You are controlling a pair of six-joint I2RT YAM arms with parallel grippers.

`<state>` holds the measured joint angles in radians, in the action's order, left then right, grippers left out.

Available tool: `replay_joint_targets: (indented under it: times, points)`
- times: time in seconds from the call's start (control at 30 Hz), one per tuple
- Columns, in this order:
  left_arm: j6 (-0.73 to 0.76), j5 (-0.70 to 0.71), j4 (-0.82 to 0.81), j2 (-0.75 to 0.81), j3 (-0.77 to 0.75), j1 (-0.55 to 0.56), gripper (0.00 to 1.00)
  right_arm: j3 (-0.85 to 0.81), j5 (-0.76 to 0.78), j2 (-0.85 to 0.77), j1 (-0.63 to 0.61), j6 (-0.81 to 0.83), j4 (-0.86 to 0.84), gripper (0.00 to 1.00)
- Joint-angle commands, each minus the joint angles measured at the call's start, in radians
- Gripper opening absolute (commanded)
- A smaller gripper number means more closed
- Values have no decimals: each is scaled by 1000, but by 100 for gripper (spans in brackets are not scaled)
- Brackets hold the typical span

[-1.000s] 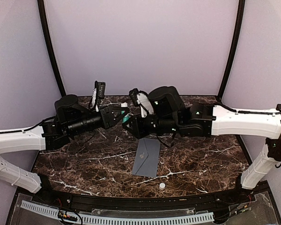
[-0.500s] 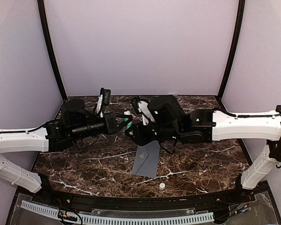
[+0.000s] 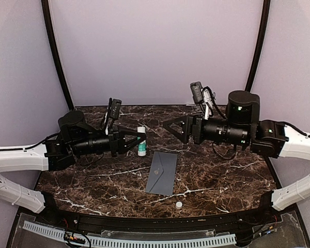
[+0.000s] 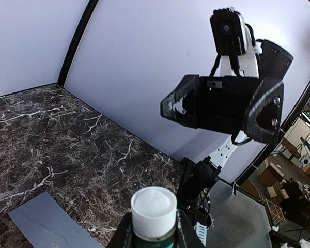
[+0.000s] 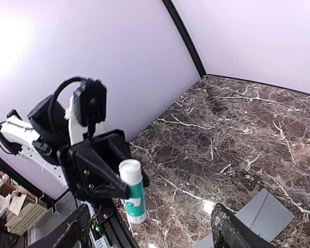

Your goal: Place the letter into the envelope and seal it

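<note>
The envelope (image 3: 161,173) lies flat on the table (image 3: 222,170) at centre, its long axis running from 6 o'clock to just past 12. Its pale emblem is too small to read. The left fingers (image 4: 187,235) clamp an upright teal-and-white glue stick (image 3: 141,141) at the envelope's 11 o'clock, its label illegible. The right fingers (image 5: 227,230) are spread wide with nothing between them, and a small white cap (image 3: 179,204) sits at the envelope's 5 o'clock.

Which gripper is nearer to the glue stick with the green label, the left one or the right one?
Left. The left gripper holds the glue stick upright between its jaws. The right gripper, jaws open, hangs apart from it, toward the right arm's side.
</note>
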<state>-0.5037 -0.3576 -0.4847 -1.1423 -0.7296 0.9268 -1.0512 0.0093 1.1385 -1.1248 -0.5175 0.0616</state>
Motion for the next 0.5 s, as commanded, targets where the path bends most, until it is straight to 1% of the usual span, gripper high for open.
replay_joint_targets:
  times: [0.0, 0.1, 0.17, 0.33, 0.47]
  points:
    - [152, -13, 58, 1, 7, 19, 0, -12, 51, 20, 20, -61, -2, 77]
    - [189, 88, 146, -30, -34, 37, 0, -55, 80, 72, 16, -92, 33, 76]
    - [190, 122, 150, -43, -42, 43, 0, -80, 102, 109, 7, -104, 58, 73]
    - [184, 143, 147, -74, -54, 47, 0, -142, 128, 188, -20, -111, 92, 71]
    - [180, 132, 135, -89, -53, 51, 0, -181, 141, 248, -26, -116, 119, 66]
